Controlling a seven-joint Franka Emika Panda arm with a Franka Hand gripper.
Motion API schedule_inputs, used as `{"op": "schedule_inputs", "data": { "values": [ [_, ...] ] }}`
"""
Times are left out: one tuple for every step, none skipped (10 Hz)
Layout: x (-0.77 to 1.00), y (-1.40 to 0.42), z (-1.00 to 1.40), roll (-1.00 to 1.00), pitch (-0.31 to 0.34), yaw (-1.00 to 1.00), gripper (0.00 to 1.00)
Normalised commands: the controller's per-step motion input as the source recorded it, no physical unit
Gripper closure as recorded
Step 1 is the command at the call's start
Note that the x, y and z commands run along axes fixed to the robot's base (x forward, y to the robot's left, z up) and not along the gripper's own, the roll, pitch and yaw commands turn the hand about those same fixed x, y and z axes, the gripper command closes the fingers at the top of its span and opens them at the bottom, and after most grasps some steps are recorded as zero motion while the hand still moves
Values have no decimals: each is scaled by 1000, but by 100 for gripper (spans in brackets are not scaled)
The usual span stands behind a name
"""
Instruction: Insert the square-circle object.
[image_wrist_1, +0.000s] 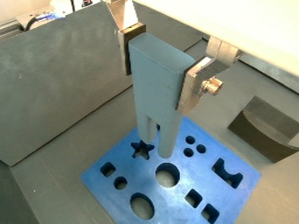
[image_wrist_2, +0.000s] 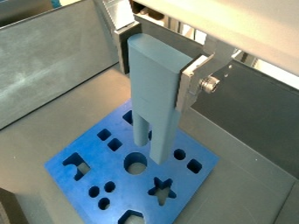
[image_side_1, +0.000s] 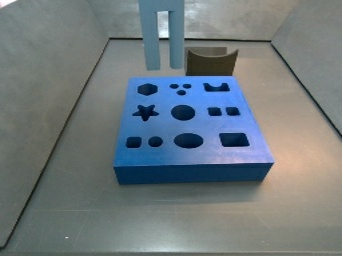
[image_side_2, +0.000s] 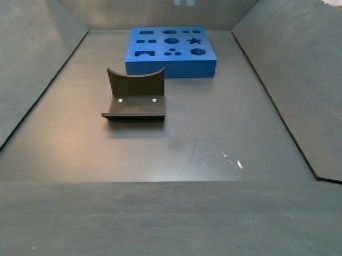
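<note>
Two wrist cameras, two fixed side cameras.
Both wrist views look steeply down past the tool (image_wrist_1: 160, 59) onto the board (image_wrist_1: 222, 192); both side views face it from opposite ends.

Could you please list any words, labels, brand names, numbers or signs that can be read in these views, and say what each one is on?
None: no view shows any readable text.
The square-circle object, held in the hand above the blue board, is plain.
The blue board carries only shaped holes, no lettering.
The dark brown curved block and the grey floor are unmarked.
</note>
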Motion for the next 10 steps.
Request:
{"op": "schedule_inputs", "data": {
  "values": [
    [-200,14,-371,0,-149,0,100],
    [-37,-789,-894,236,-47,77,100],
    [-106,-960,-811,207,-40,66,100],
    [-214,-980,-714,233,-124,89,100],
    [-197,-763,-714,163,-130,49,100],
    [-197,-680,-769,151,-144,34,100],
    [-197,-383,-640,89,-117,0,100],
    [-26,-154,-517,4,-67,37,100],
    [0,0,-151,90,0,163,100],
    [69,11,-94,96,0,140,100]
  ]
}}
